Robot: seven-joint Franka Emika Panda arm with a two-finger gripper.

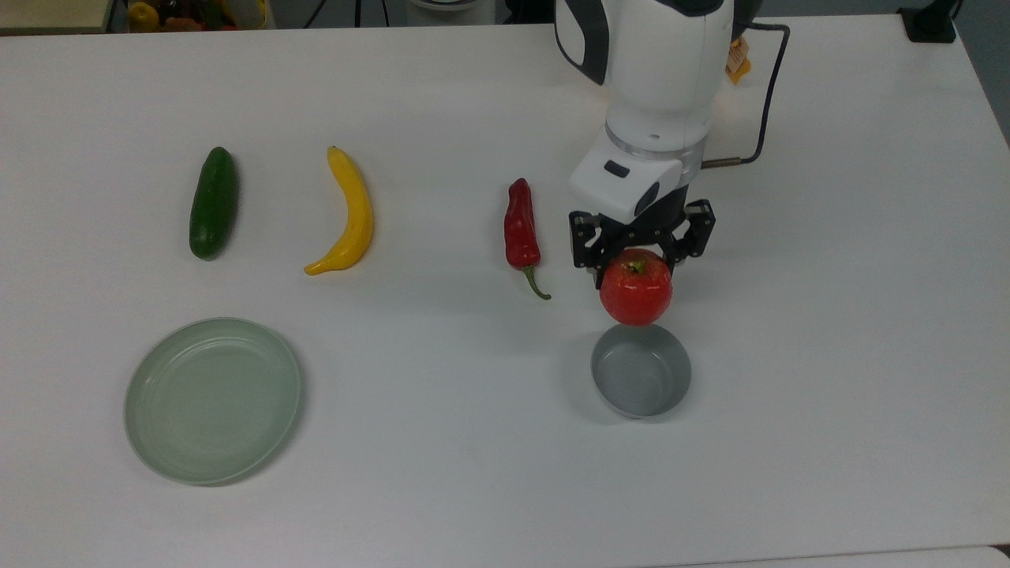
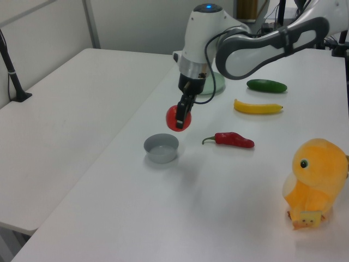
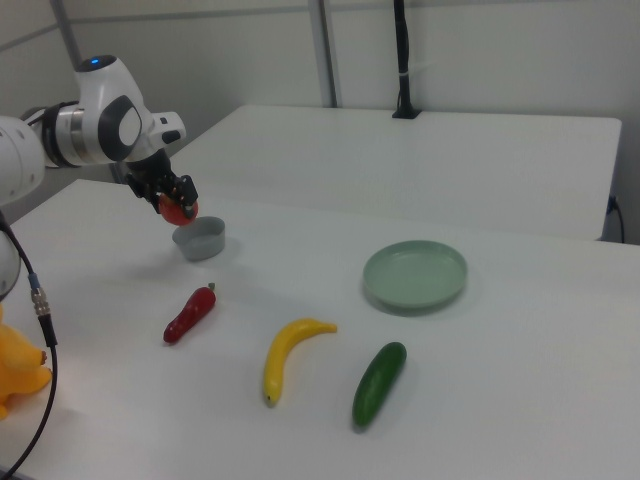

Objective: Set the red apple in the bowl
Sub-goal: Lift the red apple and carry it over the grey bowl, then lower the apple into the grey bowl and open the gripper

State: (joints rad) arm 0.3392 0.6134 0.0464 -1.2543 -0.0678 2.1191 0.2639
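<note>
My gripper (image 1: 637, 264) (image 2: 180, 115) (image 3: 178, 205) is shut on the red apple (image 1: 636, 290) (image 2: 175, 118) (image 3: 173, 210) and holds it in the air. The apple hangs just above the far rim of the small grey-blue bowl (image 1: 641, 371) (image 2: 161, 148) (image 3: 200, 239), which stands empty on the white table. In the top view the apple overlaps the bowl's upper edge. In the left view it hovers above and slightly right of the bowl.
A red chili pepper (image 1: 521, 233) lies left of the gripper in the top view, then a banana (image 1: 347, 214) and a cucumber (image 1: 213, 201). A pale green plate (image 1: 213, 399) sits at lower left. A yellow plush duck (image 2: 313, 180) stands at the left view's right.
</note>
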